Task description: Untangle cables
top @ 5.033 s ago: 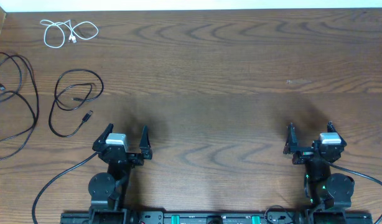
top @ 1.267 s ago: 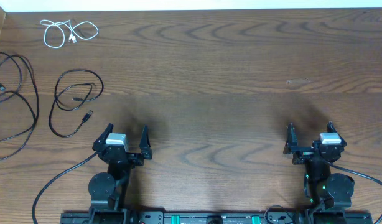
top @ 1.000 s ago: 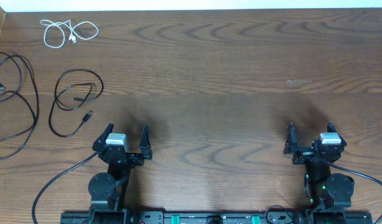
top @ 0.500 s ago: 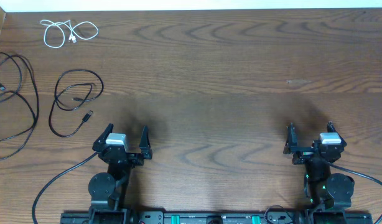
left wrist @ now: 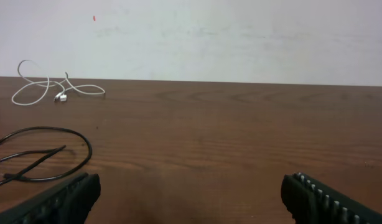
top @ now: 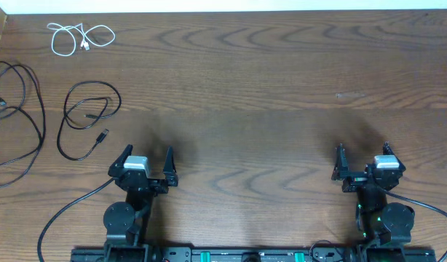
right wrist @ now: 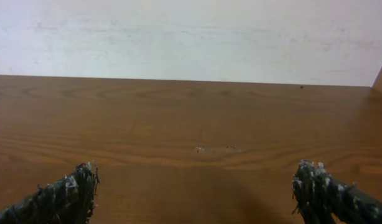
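Wood-grain table (top: 282,80), white wall (left wrist: 241,37)

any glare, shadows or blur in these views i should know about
Overhead: sharp, evenly lit, no glare, soft shadows on the table ahead of the left gripper and right gripper. Left wrist: dimmer, its fingers blurred at the bottom corners, white cable fairly clear. Right wrist: warmer, brighter, fingers out of focus.

The worktop (top: 267,80) is dark, smooth-grained wood with a dull sheen; the white cable (top: 79,36) looks like glossy plastic.
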